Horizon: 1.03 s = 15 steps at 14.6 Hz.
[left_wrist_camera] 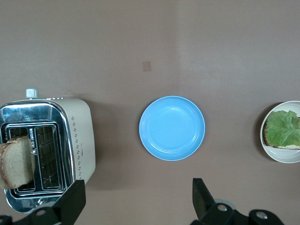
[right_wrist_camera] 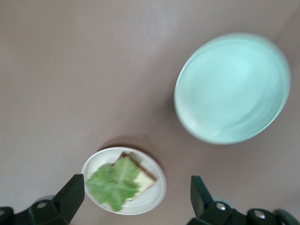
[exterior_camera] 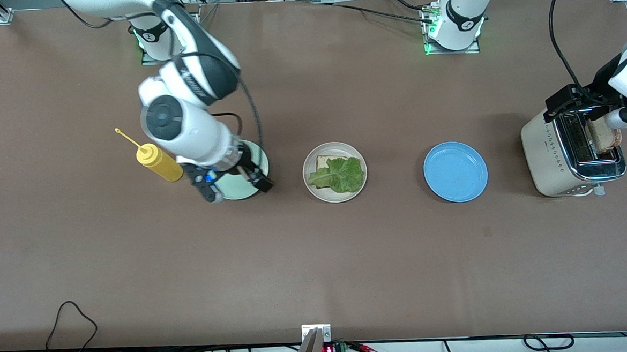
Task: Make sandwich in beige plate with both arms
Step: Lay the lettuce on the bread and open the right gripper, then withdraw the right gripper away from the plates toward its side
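Note:
The beige plate (exterior_camera: 333, 197) (right_wrist_camera: 151, 204) sits mid-table. On it lies one toasted bread slice (exterior_camera: 321, 164) (right_wrist_camera: 144, 176), with a ruffled green lettuce leaf (exterior_camera: 344, 175) (right_wrist_camera: 112, 183) on top. A second bread slice (exterior_camera: 604, 136) (left_wrist_camera: 16, 161) stands in a slot of the toaster (exterior_camera: 546, 158) (left_wrist_camera: 82, 140) at the left arm's end. My right gripper (exterior_camera: 236, 186) (right_wrist_camera: 136, 192) hangs open and empty over the mint-green plate (exterior_camera: 239, 191) (right_wrist_camera: 232, 89). My left gripper (left_wrist_camera: 138, 197) is open and empty, high over the table between the toaster and the blue plate (exterior_camera: 455, 171) (left_wrist_camera: 172, 127).
A yellow squeeze bottle (exterior_camera: 158, 162) lies beside the mint-green plate, toward the right arm's end. The blue plate has nothing on it. Cables run along the table's near edge.

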Tool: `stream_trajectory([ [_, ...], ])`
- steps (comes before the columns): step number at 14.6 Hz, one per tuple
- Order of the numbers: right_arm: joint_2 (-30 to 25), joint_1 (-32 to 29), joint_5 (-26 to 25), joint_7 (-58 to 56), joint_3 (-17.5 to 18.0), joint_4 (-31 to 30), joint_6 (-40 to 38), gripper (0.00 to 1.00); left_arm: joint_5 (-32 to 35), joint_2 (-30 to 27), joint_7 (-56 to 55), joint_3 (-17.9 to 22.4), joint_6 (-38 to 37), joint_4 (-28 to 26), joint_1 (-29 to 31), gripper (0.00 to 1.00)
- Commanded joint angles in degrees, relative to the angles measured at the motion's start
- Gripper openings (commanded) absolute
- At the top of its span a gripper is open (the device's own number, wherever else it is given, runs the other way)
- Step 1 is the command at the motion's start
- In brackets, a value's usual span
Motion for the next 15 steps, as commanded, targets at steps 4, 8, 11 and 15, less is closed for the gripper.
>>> stream_trajectory([
  [4,-8.36,-11.73,-0.06,-28.74,0.24,-2.62,-9.76,1.00,-0.82,0.00,1.02,-0.07,-1.45,0.73,-0.04,1.00],
  [8,-13.28,-13.95,-0.34,-55.17,-8.08,-3.06,-15.12,1.00,-0.82,2.38,1.20,0.11,-5.12,0.99,0.75,1.00],
  [11,-16.36,-13.33,-1.47,-66.21,-14.59,-3.06,-18.82,1.00,0.06,3.52,1.11,1.42,-5.32,1.52,2.68,1.00],
  [15,-20.14,-11.14,-6.13,-66.84,-19.18,-3.06,-22.24,1.00,0.14,7.11,1.02,1.60,-5.40,4.06,5.49,1.00],
])
